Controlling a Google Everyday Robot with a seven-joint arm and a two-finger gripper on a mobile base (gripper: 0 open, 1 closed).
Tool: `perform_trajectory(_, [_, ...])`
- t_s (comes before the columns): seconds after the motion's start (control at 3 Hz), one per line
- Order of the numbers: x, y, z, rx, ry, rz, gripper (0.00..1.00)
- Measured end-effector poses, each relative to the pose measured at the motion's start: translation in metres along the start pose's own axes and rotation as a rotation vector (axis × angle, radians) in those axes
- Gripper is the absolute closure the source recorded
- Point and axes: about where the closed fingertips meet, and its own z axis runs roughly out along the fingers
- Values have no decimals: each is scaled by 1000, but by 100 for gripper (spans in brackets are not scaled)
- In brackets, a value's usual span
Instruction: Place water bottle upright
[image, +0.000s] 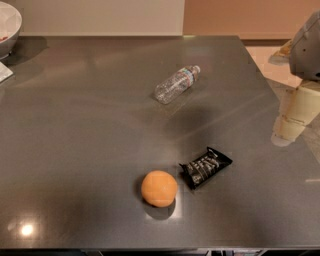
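arm (310, 47): enters at right edge, angled down | pincer (285, 134): hangs below it, far right

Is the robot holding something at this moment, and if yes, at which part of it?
Nothing appears to be held. The gripper is by the right edge of the table, apart from the water bottle, which lies there on its side.

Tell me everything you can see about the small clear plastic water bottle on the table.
The small clear ribbed plastic water bottle lies on its side on the grey table, white cap pointing to the far right, a thin coloured band near the neck. Nothing but the table touches it; the gripper hangs apart at the table's right edge.
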Motion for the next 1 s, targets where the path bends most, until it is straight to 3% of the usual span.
perform_trajectory(0.33, [-3,-25,9,-8,-13,-43,0])
perform_trajectory(1.0, [-14,-83,27,3,-62,-209,0])
